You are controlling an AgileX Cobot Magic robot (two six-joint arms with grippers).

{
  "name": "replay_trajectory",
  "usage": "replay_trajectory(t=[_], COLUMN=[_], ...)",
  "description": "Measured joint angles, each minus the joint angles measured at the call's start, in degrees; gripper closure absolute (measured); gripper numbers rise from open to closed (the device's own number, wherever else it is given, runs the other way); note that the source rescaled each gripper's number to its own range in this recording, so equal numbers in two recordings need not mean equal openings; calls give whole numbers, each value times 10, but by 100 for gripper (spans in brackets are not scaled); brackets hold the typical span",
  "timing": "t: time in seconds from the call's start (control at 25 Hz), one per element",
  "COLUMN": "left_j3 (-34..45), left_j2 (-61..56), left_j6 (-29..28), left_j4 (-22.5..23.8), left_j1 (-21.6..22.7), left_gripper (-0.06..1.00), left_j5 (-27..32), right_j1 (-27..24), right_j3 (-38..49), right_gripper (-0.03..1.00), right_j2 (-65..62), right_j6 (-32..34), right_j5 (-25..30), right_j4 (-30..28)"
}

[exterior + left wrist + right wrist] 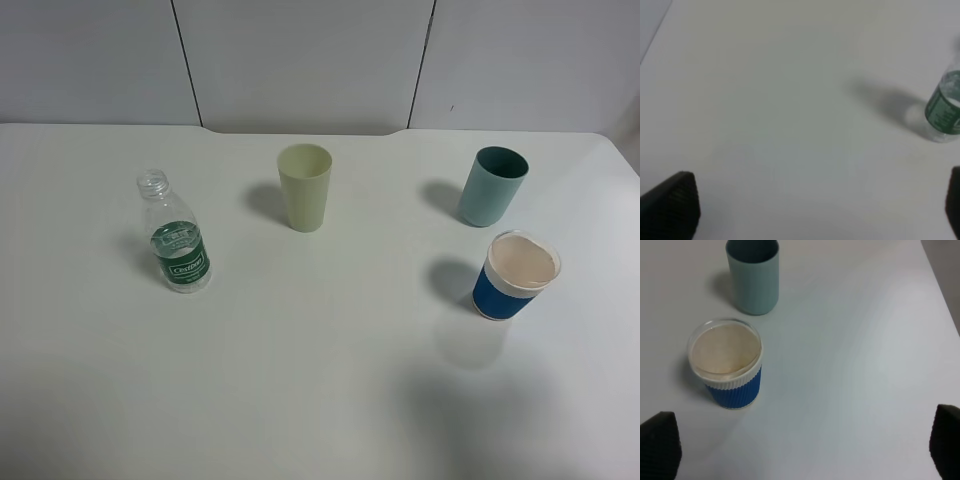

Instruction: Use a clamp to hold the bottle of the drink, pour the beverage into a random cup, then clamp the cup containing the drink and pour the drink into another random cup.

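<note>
The uncapped clear bottle (175, 235) with a green label stands upright at the table's left; the left wrist view catches its lower part (946, 107). I cannot make out the beverage inside it. A pale yellow-green cup (304, 187) stands upright near the middle back, and its contents are not visible. My left gripper (812, 210) is open with nothing between its black fingertips (670, 205), well short of the bottle. My right gripper (802, 447) is open too, with bare table between its fingertips (660, 445). Neither clamp appears in the exterior high view.
A teal tumbler (492, 186) (753, 275) stands at the back right. In front of it is a white cup with a blue band (516, 275) (727, 365). The white table (320, 400) ends close to the right of these cups.
</note>
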Motion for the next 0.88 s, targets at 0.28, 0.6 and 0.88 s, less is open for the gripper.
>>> replay_trajectory(t=[0.28, 0.6, 0.88], left_j3=[0, 0, 0], left_j2=[0, 0, 0], left_j6=[0, 0, 0], left_j4=[0, 0, 0], left_j1=[0, 0, 0], left_gripper=[-6, -6, -6], left_j5=[0, 0, 0], right_j1=[0, 0, 0], right_j3=[0, 0, 0], right_gripper=[-3, -3, -3], right_j2=[0, 0, 0], right_j6=[0, 0, 0], right_j5=[0, 0, 0], right_j4=[0, 0, 0])
